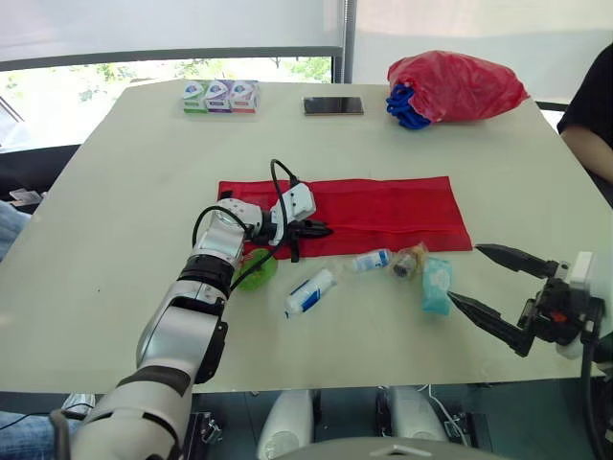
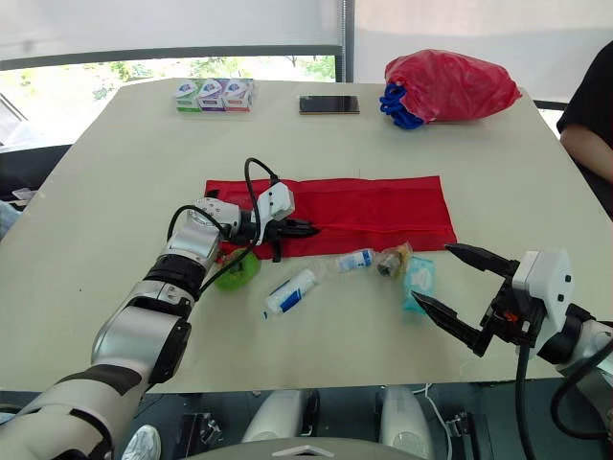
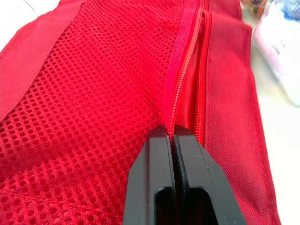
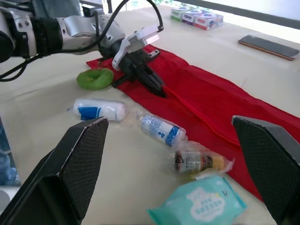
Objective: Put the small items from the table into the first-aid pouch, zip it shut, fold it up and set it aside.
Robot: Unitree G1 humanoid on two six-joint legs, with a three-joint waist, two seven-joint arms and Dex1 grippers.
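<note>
Nearest to me, the right claw (image 2: pixel 430 272) is hovering well above the near right part of the surface (image 1: pixel 124 192), its two fingers spread wide and holding nothing. Just beyond it the small items are lying in a loose row along the pouch's near edge: a teal wipes pack (image 1: pixel 436 286) closest to that claw, then a clear-wrapped brown packet (image 1: pixel 407 261), a small blue-and-white bottle (image 1: pixel 372 260), a white bandage roll (image 1: pixel 309 292) and, furthest left, a green ring (image 1: pixel 257 268). None of them is sitting in the pouch yet.

Behind the row, the red first-aid pouch (image 1: pixel 383 211) is lying unfolded and flat across the middle of the surface. The left claw (image 1: pixel 321 230) is resting on its left part, fingers pressed together, tips touching the zipper line beside the mesh panel; I am seeing the pouch's zipper edge pinched between them.

I am judging that we are at the opening step: working the zipper so a pocket gapes. Next, I am thinking the left claw needs to keep its grip on the zipper edge and hold the mouth apart, while the right claw is closing on the bandage roll.

Along the far edge, three small boxes (image 1: pixel 220 97), a phone (image 1: pixel 333 105) and a red bag (image 1: pixel 455 86) are sitting well apart from the work, with a person (image 1: pixel 594 105) at the far right.
</note>
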